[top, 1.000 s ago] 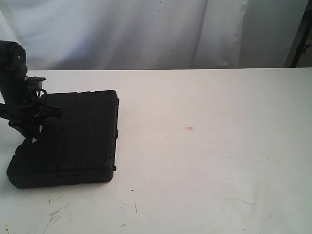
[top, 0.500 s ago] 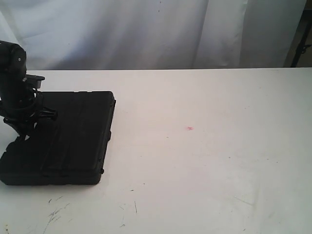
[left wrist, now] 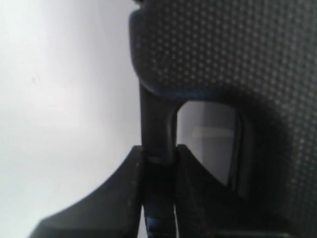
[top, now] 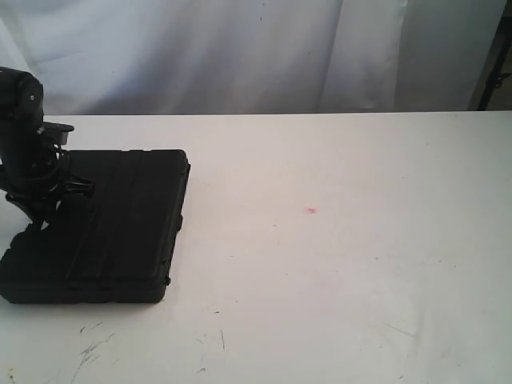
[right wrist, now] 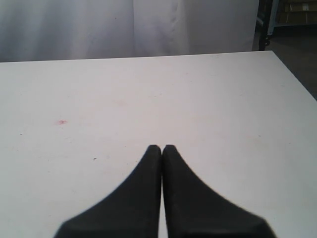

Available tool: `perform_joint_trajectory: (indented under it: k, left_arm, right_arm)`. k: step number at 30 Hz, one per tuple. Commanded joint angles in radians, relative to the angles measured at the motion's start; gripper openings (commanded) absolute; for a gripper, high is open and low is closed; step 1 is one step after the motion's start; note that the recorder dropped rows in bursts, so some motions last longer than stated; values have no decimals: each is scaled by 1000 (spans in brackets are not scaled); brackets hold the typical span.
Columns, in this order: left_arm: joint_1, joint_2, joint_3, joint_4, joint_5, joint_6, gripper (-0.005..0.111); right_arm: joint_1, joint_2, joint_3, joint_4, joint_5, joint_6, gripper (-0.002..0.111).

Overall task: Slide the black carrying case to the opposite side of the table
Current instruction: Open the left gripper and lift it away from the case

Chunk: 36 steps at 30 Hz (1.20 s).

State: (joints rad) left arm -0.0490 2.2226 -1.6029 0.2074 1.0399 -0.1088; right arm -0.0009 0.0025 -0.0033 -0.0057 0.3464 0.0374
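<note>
The black carrying case (top: 112, 228) lies flat on the white table (top: 344, 280) at its far left, its left corner at the picture's edge. My left gripper (top: 40, 216) comes down on the case's left side. In the left wrist view the left gripper (left wrist: 158, 151) is shut on the thin bar of the case's handle (left wrist: 157, 114), beside the dimpled case shell (left wrist: 237, 49). The right gripper (right wrist: 162, 148) is shut and empty above bare table (right wrist: 223, 109); it does not show in the exterior view.
A small red spot (top: 311, 211) marks the table's middle, also seen as the red spot (right wrist: 62, 121) in the right wrist view. Dark scratch marks (top: 92, 348) lie near the front left. A white curtain (top: 240, 48) hangs behind the table's far edge.
The case slid left with my left gripper over the first half second, then stayed still. The right gripper's view gives no sign of motion.
</note>
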Motion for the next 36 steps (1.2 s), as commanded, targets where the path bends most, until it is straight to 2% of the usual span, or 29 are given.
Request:
perform_joint_trajectory:
  k: [1,5,14,16,18,20,23,27,30,36]
  left_arm:
    - [-3,-22,-2,9,6,5,38]
    - [-3,-36,-2,6,6,-19,57]
    - [-1,-150,-8,8,6,-51,58]
    - [-1,-192,-8,4,6,-77,52]
    - [-1,-233,-8,-22,3,-77,41]
    - [-1,-280,-8,-48,0,-75,28]
    - [-1,-350,-5,-100,-12,-50,-1]
    - [-1,-439,21,-159,-42,-4,0]
    - [-1,-526,91,-188,-80,6,0]
    - [-3,-766,379,-236,-278,12,0]
  right_arm:
    - [-7,-3,3,-6,-1,-1,0]
    - [-7,-3,3,-6,-1,-1,0]
    - [-7,-3,3,-6,-1,-1,0]
    - [-7,-3,3,-6,-1,-1,0]
    - [-7,-3,3,-6,-1,-1,0]
    - [-7,-3,3,-6,-1,-1,0]
    - [-7,-3,3,-6,-1,-1,0]
    - [-7,-3,3,-6,-1,-1,0]
    - [-7,-3,3,-2,-1,-1,0]
    - [-7,-3,3,-2,-1,-1,0]
